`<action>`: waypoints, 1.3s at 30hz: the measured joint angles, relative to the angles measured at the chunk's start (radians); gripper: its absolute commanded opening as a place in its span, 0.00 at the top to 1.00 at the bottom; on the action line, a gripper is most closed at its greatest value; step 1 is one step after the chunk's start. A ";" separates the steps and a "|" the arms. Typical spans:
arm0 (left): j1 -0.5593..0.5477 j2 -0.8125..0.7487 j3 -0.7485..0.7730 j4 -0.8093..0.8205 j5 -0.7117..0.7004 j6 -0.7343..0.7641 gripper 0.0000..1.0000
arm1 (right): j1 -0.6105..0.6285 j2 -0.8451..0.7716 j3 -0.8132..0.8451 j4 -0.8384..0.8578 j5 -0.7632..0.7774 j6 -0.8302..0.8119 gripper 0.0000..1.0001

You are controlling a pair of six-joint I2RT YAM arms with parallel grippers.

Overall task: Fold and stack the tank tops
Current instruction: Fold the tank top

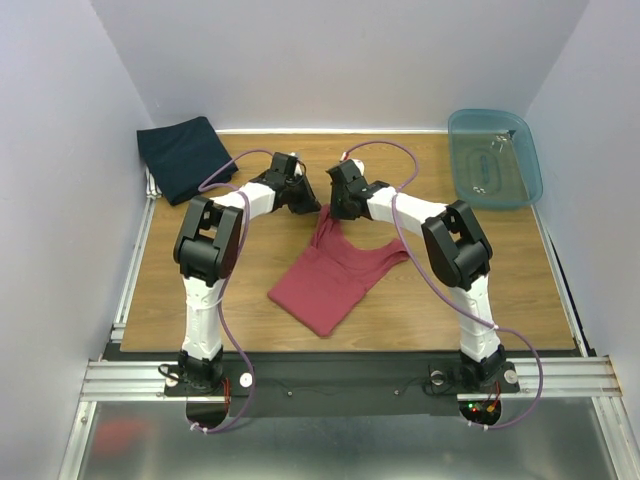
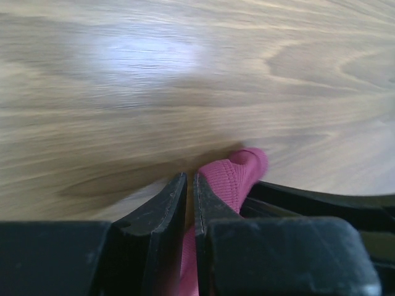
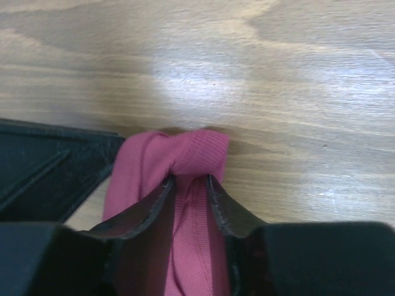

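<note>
Maroon tank top (image 1: 330, 280), ribbed knit, lies rumpled mid-way across the wood-grain bench (image 1: 500, 290), straps toward 12 o'clock. The right pincer (image 3: 188, 180) pinches one bunched strap; the left pincer (image 2: 190, 179), nearly pressed together, is just beside the same one. A square-folded navy tank top (image 1: 185, 155) sits at 10 o'clock.

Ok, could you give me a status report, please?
Right end effector shut on a strap of the red tank top, left end effector just beside it. Navy tank top folded, far left. Tub far right, clear of both.
</note>
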 measured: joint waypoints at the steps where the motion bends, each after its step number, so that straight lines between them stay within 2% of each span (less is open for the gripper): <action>1: -0.002 0.000 -0.001 0.012 0.013 -0.002 0.79 | 0.000 0.000 0.000 0.001 0.008 0.001 0.76; 11: -0.032 0.000 -0.024 0.100 0.094 -0.032 0.79 | -0.004 0.000 0.000 0.000 0.043 0.018 0.78; 16: -0.049 -0.008 -0.080 0.149 0.108 -0.050 0.79 | -0.019 -0.001 -0.031 0.009 0.020 0.026 0.67; 23: -0.061 -0.023 -0.120 0.174 0.107 -0.067 0.79 | -0.053 -0.028 -0.074 0.037 -0.037 0.040 0.66; 31: -0.090 -0.043 -0.120 0.174 0.077 -0.069 0.79 | -0.066 -0.138 -0.153 0.024 -0.048 0.048 0.64; 39: -0.102 -0.068 -0.120 0.173 0.066 -0.060 0.79 | -0.066 -0.202 -0.103 0.026 -0.059 0.048 0.62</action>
